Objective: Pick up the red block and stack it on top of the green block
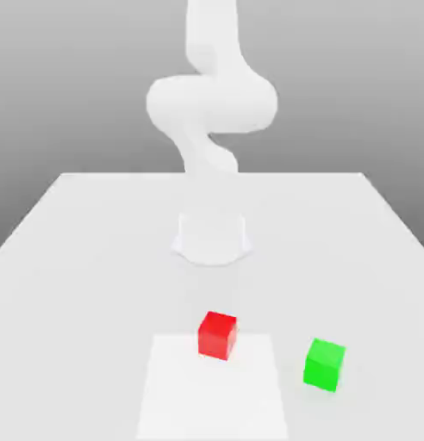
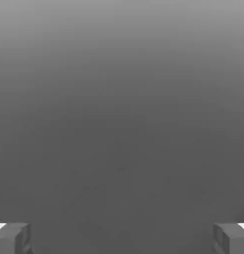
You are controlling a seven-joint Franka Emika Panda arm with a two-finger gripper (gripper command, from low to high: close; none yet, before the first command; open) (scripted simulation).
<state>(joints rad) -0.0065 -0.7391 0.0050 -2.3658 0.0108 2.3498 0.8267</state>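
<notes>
- While the pale bench [image 1: 103,284] is carrying everything, it is offering both blocks a flat, level footing.
- Behind the blocks, the white arm [image 1: 212,103] is standing on its base at the far part of the bench.
- Near the front, a brighter square patch [image 1: 211,396] is lying flat; whether it is a sheet or a marking, I cannot tell.
- With its fingers [image 2: 22,238] standing far apart in the hand view, the end effector [image 2: 122,238] is gaping wide and holding nothing between them.
- Upright at the patch's edge nearer the arm's base, the red block [image 1: 217,335] is sitting slightly turned. It is looking stiff and probably light, hardly fragile; its smooth faces may be inviting a slip if the grip is landing on corners. Two opposite side faces are seeming the best hold, the end effector turning to match them and leaving the underside free for stacking.
- Toward the exterior view's right, the green block [image 1: 324,365] is resting upright, well apart from the red one and much like it in size; its flat top is awaiting the load. Neither block is sitting in a container.
</notes>
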